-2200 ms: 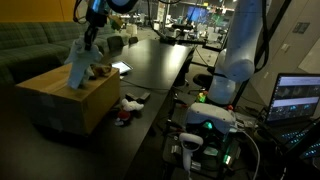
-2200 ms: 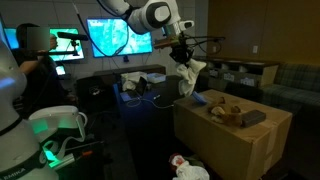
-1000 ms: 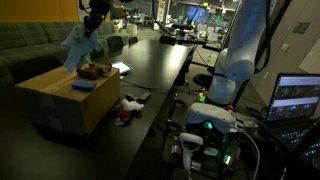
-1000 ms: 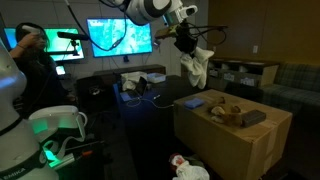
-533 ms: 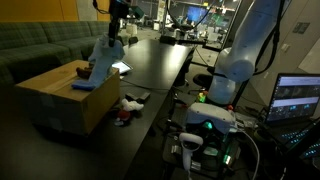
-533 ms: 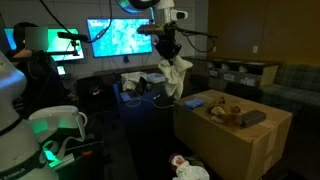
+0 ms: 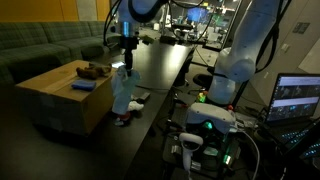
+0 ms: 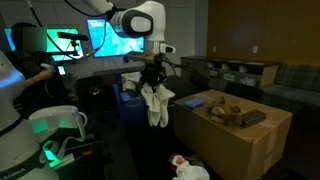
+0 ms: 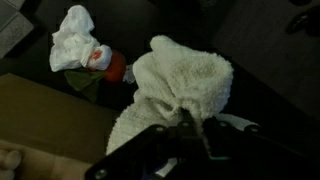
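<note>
the cloth [image 7: 122, 92] has been carried off the box [image 7: 55, 100]: two seconds ago it was hanging over the box top, and now it is hung out past the box edge, lower down, over the dark table [image 7: 165, 70]. the gripper [image 7: 126, 64] is seen pinched narrow on the cloth's bunched top, with the rest drooping freely below. in an exterior view the cloth [image 8: 155, 105] is held at nine o'clock of the box [image 8: 235, 140], apart from it. from the wrist, the cloth [image 9: 180, 80] is seen gathered just under the fingers [image 9: 188, 128], and a small white-and-red toy [image 9: 85, 52] is found at ten o'clock of it, lying on the table.

so the lift and the move away from the box are judged done; the cloth has not been set down. the plush [image 8: 228, 111] is left on the box top.

no brand, label or writing can be read; the wall screens [image 8: 115, 38] show only bright blue-green pictures.
</note>
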